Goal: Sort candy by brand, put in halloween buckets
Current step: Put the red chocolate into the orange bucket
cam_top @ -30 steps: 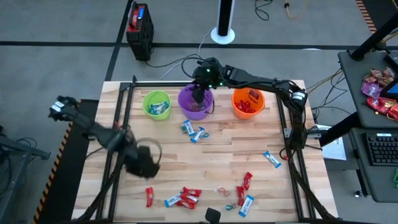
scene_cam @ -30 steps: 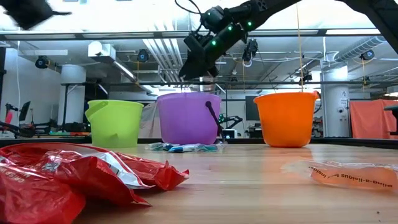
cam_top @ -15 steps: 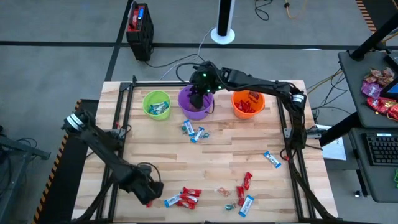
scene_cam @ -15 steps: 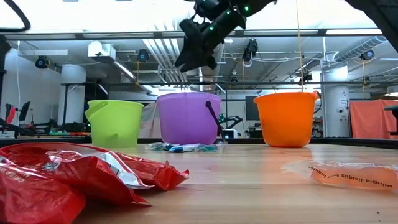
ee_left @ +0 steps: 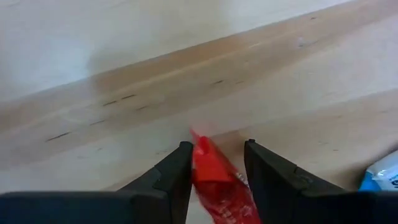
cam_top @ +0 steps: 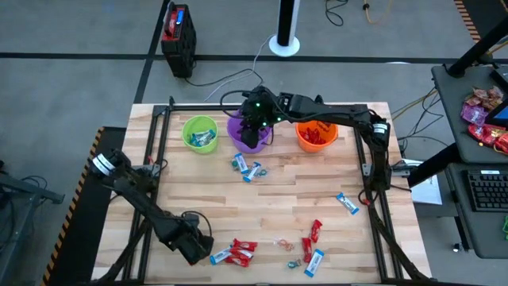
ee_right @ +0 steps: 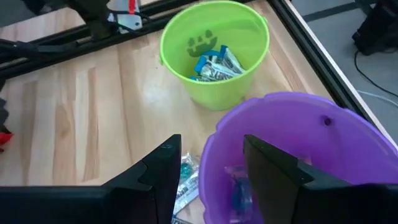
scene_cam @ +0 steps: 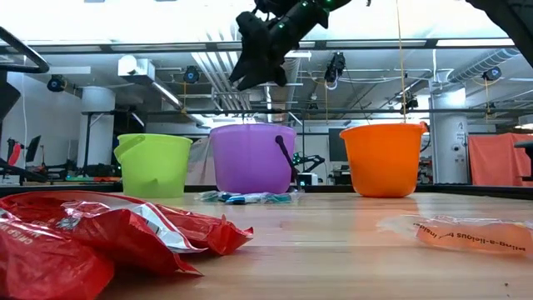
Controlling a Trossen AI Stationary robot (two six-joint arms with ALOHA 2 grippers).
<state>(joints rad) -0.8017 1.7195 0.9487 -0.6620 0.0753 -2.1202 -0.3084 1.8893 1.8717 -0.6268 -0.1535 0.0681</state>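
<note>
Two dark fingers (ee_left: 177, 177) of the left gripper (ee_left: 216, 163) stand apart around a red candy (ee_left: 217, 180) at the counter's (cam_top: 278, 199) near edge, beside mixed red and blue-and-white candies (cam_top: 235, 253). Farther back, the right gripper (ee_right: 208, 158) hovers above the purple bucket (cam_top: 248, 135), fingers apart, nothing between them, between the green bucket (cam_top: 199, 133) and orange bucket (cam_top: 315, 135).

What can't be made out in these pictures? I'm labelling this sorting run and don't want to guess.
- Purple bucket contents: right wrist view, the right gripper fingers cover much of the inside.
- Orange bucket contents: low view, its wall hides them; high view, too small for brand.
- Red candy between the left gripper fingers: left wrist view, cut off by the picture edge, no brand readable.
- Small clear candies: high view, too small.
</note>
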